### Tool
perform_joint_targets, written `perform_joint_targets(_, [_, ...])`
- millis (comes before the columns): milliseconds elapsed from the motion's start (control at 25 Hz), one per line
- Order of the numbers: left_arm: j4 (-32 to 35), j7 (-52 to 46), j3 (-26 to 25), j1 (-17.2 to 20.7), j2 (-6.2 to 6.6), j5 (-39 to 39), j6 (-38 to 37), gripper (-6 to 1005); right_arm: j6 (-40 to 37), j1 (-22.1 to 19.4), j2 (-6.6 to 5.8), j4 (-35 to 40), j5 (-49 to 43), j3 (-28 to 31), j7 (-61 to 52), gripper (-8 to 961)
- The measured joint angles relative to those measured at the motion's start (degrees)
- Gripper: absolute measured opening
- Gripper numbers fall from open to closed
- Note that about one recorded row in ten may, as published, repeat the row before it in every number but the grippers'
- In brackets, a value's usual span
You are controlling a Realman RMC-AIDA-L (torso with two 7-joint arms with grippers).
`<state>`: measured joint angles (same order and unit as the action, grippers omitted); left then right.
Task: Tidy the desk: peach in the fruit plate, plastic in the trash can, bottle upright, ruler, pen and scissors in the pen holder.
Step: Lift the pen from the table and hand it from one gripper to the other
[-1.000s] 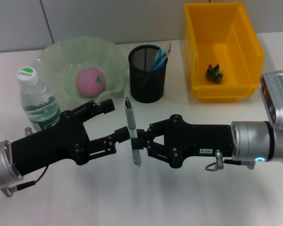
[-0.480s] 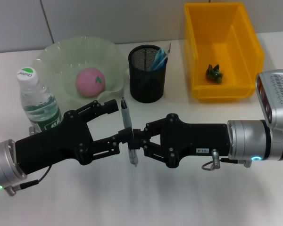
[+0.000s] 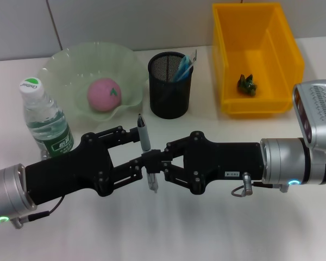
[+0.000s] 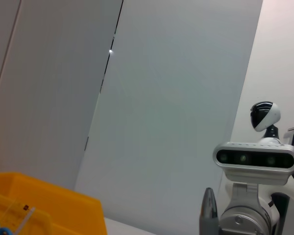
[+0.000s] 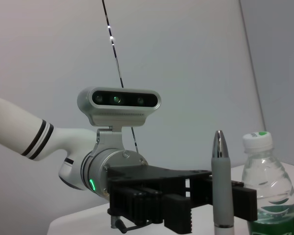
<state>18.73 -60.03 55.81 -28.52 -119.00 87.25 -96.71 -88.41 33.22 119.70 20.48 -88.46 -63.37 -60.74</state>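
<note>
A grey pen (image 3: 144, 138) stands nearly upright above the table's middle, with my right gripper (image 3: 155, 166) shut on its lower part. My left gripper (image 3: 143, 147) faces it from the left, open, its fingers straddling the pen's upper half. The right wrist view shows the pen (image 5: 221, 186) in front of the left gripper's black fingers (image 5: 161, 205). The pink peach (image 3: 104, 94) lies in the green fruit plate (image 3: 70, 65). The bottle (image 3: 44, 119) stands upright at the left. Blue items (image 3: 183, 68) stick out of the black mesh pen holder (image 3: 170, 92). Dark crumpled plastic (image 3: 246, 84) lies in the yellow trash can (image 3: 228, 65).
Both arms stretch across the table's near half and meet at its middle. The plate, pen holder and trash can line the back of the table near the wall. The bottle (image 5: 267, 196) stands close beside the left arm.
The left gripper has moved right and its fingers have narrowed around the pen. The right gripper has shifted the pen slightly left.
</note>
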Motion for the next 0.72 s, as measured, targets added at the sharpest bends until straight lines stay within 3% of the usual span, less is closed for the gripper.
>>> perform_joint_targets(160, [-0.02,0.00,0.00,-0.12,0.00,-0.02,0.45,602,0.00,0.00,-0.07,-0.01,-0.01,0.00,0.01,126])
perform_joint_targets(360, [-0.02,0.23,0.00,-0.33,0.00,0.06,0.79,584,0.01,0.00,-0.11,-0.01,-0.04,0.01,0.01,126])
perform_joint_targets(720, [-0.02,0.77,0.00,-0.79,0.00,-0.07,1.20,394,0.60,0.00,-0.20,-0.01,-0.17,0.00,0.00,126])
